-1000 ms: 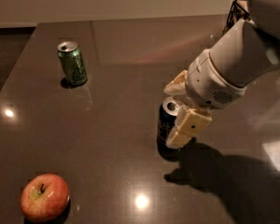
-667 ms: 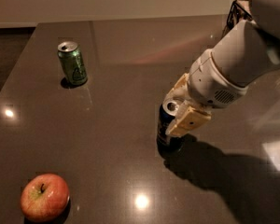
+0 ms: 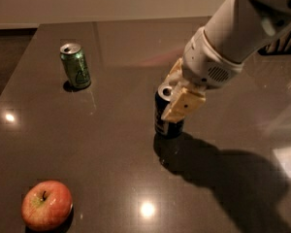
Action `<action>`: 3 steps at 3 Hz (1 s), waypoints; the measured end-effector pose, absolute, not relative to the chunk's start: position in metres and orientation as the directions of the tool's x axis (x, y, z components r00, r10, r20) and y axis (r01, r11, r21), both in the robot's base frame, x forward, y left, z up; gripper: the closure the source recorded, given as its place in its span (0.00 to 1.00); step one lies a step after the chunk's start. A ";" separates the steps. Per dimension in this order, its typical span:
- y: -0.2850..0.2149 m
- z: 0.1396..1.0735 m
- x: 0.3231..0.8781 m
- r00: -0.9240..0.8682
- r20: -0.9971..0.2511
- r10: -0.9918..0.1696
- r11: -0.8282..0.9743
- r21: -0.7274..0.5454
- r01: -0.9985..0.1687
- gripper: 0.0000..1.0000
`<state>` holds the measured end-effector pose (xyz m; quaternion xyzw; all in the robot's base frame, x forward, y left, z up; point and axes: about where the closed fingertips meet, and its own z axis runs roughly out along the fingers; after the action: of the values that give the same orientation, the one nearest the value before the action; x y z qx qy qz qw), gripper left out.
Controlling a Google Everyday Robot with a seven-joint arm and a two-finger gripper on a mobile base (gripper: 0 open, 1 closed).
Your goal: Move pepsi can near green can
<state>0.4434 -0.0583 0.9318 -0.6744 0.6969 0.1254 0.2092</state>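
Note:
The pepsi can [image 3: 164, 120], dark blue with a silver top, stands upright near the middle of the dark table [image 3: 106, 169]. My gripper [image 3: 169, 100] reaches down from the upper right. Its tan fingers [image 3: 183, 106] sit on either side of the can's upper part and are shut on it. Whether the can's base rests on the table or is just off it cannot be told. The green can [image 3: 76, 66] stands upright at the far left, well apart from the pepsi can.
A red apple [image 3: 47, 204] lies near the table's front left corner. The table's left edge runs down the left side of the view, with floor beyond. My arm's shadow falls across the front right of the table.
My gripper has closed in on the pepsi can, and both have shifted a little to the left, toward the green can. The green can and the apple have not moved.

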 end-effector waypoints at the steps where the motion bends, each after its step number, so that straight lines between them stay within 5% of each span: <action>1: -0.025 0.947 0.466 0.008 -0.481 -0.877 0.048 -0.104 -0.993 1.00; 3: 0.043 0.960 0.517 -0.050 -0.505 -0.862 0.113 -0.095 -0.989 1.00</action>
<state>0.5169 0.0432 0.9596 -0.6510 0.7107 0.1404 0.2265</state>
